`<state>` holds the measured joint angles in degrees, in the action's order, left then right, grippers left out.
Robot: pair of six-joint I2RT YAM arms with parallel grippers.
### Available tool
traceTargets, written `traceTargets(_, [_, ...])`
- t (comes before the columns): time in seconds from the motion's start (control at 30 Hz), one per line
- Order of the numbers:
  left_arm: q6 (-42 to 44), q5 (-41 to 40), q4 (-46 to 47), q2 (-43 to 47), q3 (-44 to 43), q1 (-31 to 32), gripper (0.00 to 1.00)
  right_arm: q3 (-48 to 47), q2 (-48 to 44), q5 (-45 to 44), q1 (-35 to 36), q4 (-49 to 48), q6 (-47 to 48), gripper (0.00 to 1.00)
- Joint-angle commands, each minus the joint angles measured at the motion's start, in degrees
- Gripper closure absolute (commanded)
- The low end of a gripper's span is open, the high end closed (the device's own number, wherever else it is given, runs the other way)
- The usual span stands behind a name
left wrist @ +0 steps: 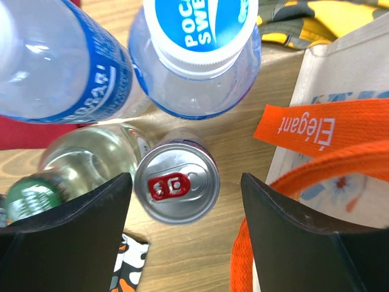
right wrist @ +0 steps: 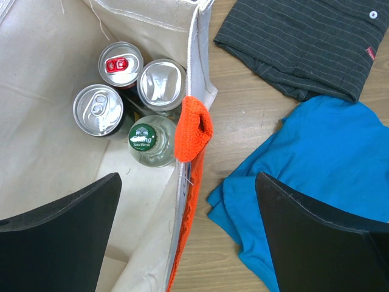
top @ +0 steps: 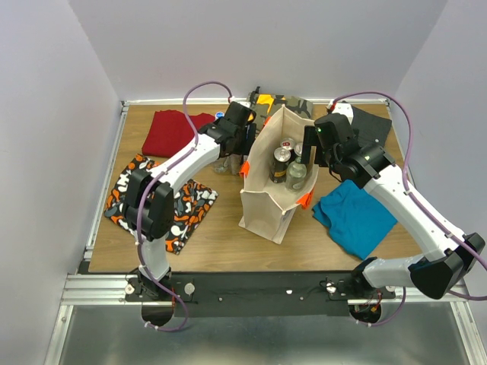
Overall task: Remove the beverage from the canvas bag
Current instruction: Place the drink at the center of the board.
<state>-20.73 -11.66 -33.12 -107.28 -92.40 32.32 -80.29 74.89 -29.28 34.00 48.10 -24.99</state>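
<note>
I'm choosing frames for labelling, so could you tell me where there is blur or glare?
Top external: evenly lit, with soft shadows around the canvas bag. Left wrist: the Pocari Sweat bottle, close to the lens, looks soft and bulged; the red-tabbed can is crisp. Right wrist: sharp, mild glare on the silver can tops.

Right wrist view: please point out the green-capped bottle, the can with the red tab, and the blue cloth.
green-capped bottle (right wrist: 144,137): right wrist view, on its green cap.
can with the red tab (right wrist: 121,64): right wrist view, on its lid.
blue cloth (right wrist: 310,164): right wrist view, on its middle.
</note>
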Motion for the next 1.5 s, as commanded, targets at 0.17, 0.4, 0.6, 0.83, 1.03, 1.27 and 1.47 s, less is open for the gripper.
traceTargets(0.17, [1.39, -2.67, -2.47, 4.63, -3.75, -0.15, 0.19, -0.74, 0.34, 0.10, -0.25, -0.11, 0.03, 0.00])
traceTargets(0.4, [2.27, -3.11, -7.38, 7.00, -9.81, -0.15, 0.01, -2.85, 0.43, 0.45, -0.25, 1.38, -1.28, 0.00])
traceTargets(0.6, [0.79, -0.56, -13.00, 10.78, -17.45, -0.15, 0.01, -1.98, -0.62, 2.64, -0.25, 3.06, -4.71, 0.00])
traceTargets(0.83, [0.25, 13.83, -17.41, 13.68, -24.22, -0.15, 0.01, -0.91, -1.95, 5.81, -0.34, 2.79, -6.74, 0.00])
traceTargets(1.03, [1.57, 19.58, -23.04, 11.40, -29.33, 2.04, 0.01, 0.56, 0.17, 5.29, -0.25, -0.45, -4.89, 0.00])
traceTargets(1.27, [3.86, 7.10, -15.84, 14.91, -17.49, 8.28, 0.01, 17.79, -7.03, 6.68, -0.25, -16.45, -6.38, 0.00])
traceTargets(1.47, [-0.97, 5.24, -8.28, 16.05, -11.67, 12.41, 0.01, 22.19, -12.22, 7.65, -0.25, -19.79, -4.02, 0.00])
